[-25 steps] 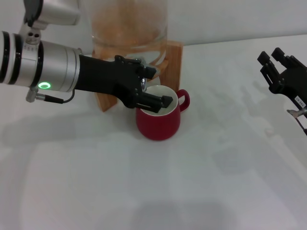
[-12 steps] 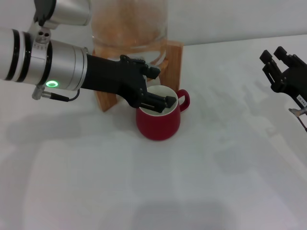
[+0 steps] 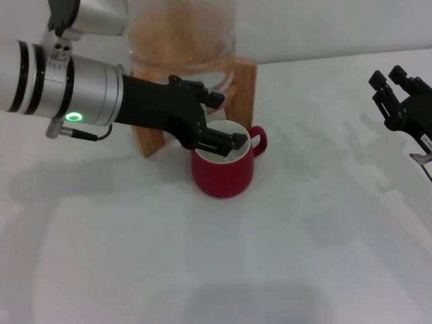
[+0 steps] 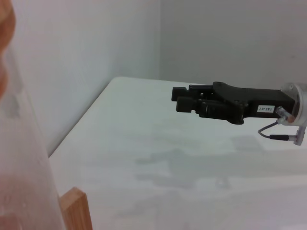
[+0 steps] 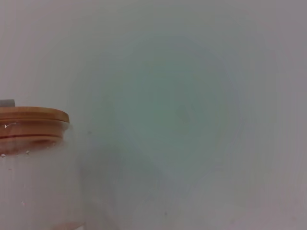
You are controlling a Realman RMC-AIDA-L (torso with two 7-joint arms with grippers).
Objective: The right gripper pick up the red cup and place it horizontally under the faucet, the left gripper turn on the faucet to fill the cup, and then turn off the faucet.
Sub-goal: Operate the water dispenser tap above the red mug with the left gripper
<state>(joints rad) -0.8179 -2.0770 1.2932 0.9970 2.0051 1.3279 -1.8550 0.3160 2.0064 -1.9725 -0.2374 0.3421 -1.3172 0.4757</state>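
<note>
**Left arm edges toward the dispenser; right gripper drifts outward**

Compared with a second ago, the left arm sits farther in from the robot's left, so more of its silver-white sleeve shows and its green light (image 3: 73,117) lies nearer the wooden stand (image 3: 244,84). The left gripper (image 3: 219,131) now covers the faucet, which showed as a small chrome glint between its fingers before; its lower fingers (image 3: 229,143) reach slightly farther across the red cup (image 3: 223,175) rim. The right gripper (image 3: 397,94) has slid a little toward the robot's right and slightly up. In the last half second the changes are only slight.
</note>
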